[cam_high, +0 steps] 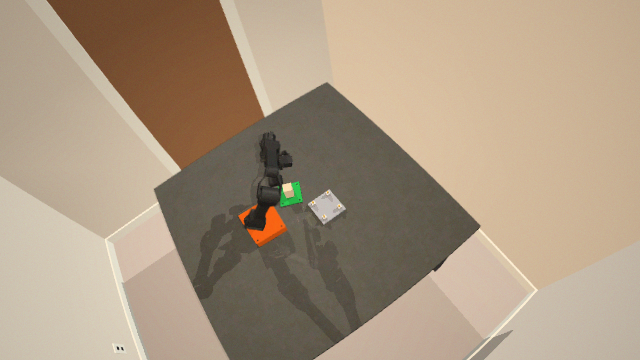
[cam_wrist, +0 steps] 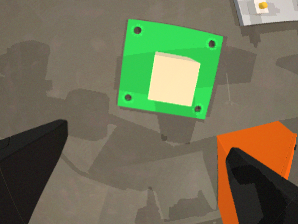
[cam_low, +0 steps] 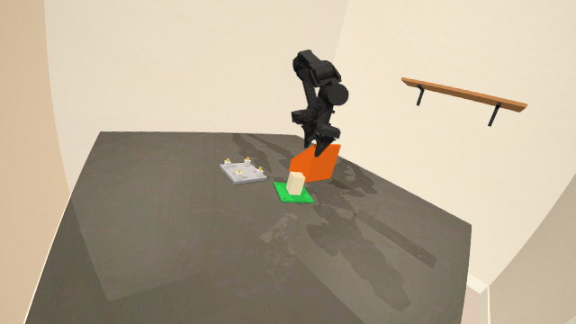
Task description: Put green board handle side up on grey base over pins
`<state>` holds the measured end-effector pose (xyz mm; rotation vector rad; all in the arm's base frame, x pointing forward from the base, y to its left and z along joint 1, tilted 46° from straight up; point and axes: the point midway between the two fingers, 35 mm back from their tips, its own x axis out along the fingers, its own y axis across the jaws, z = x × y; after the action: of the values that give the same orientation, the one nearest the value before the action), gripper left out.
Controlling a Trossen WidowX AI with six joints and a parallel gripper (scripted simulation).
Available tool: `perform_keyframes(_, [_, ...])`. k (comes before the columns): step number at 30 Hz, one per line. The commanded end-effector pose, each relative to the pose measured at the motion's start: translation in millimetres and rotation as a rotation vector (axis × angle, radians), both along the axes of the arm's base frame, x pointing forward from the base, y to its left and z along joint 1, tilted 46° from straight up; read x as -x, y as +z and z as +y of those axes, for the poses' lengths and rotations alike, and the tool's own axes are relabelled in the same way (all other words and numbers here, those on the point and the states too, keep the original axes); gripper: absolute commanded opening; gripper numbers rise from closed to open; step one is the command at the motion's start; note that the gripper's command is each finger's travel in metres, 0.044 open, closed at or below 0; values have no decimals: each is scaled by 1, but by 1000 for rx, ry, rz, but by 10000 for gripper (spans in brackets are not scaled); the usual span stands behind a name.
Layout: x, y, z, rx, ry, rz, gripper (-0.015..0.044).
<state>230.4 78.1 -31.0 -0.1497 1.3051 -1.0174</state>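
The flat green board (cam_high: 295, 198) (cam_low: 282, 191) (cam_wrist: 136, 75) lies on the table, its cream square handle (cam_high: 288, 190) (cam_low: 295, 184) (cam_wrist: 174, 80) up. Holes show near its corners. The grey base (cam_high: 327, 206) (cam_low: 248, 176) (cam_wrist: 250, 17) lies beside it, apart, with four white posts topped by gold pins; only one corner of it shows in the wrist view. My gripper (cam_low: 313, 151) (cam_wrist: 150, 143) is open and empty, fingers pointing down, above the table and clear of the handle. In the wrist view the board lies beyond the fingertips. The fingertips are hard to make out in the top view.
An orange block (cam_high: 268, 232) (cam_low: 323, 164) (cam_wrist: 265, 137) stands close to the board, under the arm's mount. In the wrist view it shows behind the right finger. The dark table (cam_high: 390, 200) (cam_low: 157, 234) carries the arm's shadows.
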Motion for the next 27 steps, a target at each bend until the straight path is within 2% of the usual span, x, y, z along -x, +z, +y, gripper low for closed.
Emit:
perform_keyframes(1, [-4, -6, -29, 14, -21, 68, 440])
perform_keyframes(5, [-3, -8, -32, 14, -21, 68, 440])
perform_keyframes(9, [2, -27, -58, 16, -21, 68, 440])
perform_keyframes(27, [4, -46, -77, 15, -21, 67, 440])
